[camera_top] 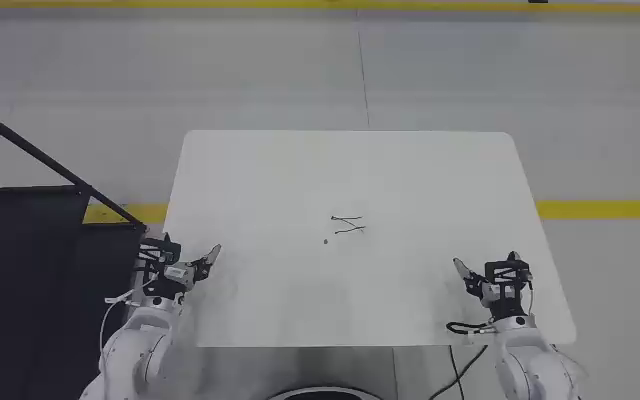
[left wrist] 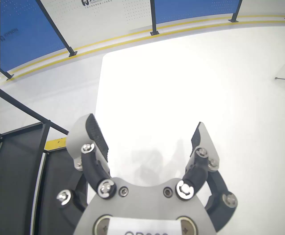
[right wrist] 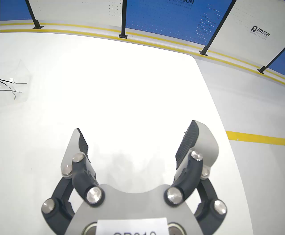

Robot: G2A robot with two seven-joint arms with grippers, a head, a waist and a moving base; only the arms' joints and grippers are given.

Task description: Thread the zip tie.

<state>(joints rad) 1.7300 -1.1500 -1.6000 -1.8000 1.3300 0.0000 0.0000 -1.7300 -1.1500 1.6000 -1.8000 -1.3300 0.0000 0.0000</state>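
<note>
Two thin dark zip ties [camera_top: 347, 224] lie crossed near the middle of the white table [camera_top: 300, 180], with a tiny dark speck beside them. The same zip ties [right wrist: 11, 85] lie far off from my right gripper. My left gripper [camera_top: 187, 263] sits open at the table's near left edge, its ribbed fingertips [left wrist: 95, 131] wide apart with nothing between them. My right gripper [camera_top: 490, 270] sits open near the table's front right corner, empty as well. In the wrist views both the left gripper [left wrist: 145, 133] and the right gripper [right wrist: 135, 135] hover over bare table.
A black frame and dark panel [camera_top: 50, 250] stand off the table's left side. Yellow floor tape [camera_top: 590, 209] runs past the table. Blue and white fence panels [right wrist: 155, 17] stand beyond the far edge.
</note>
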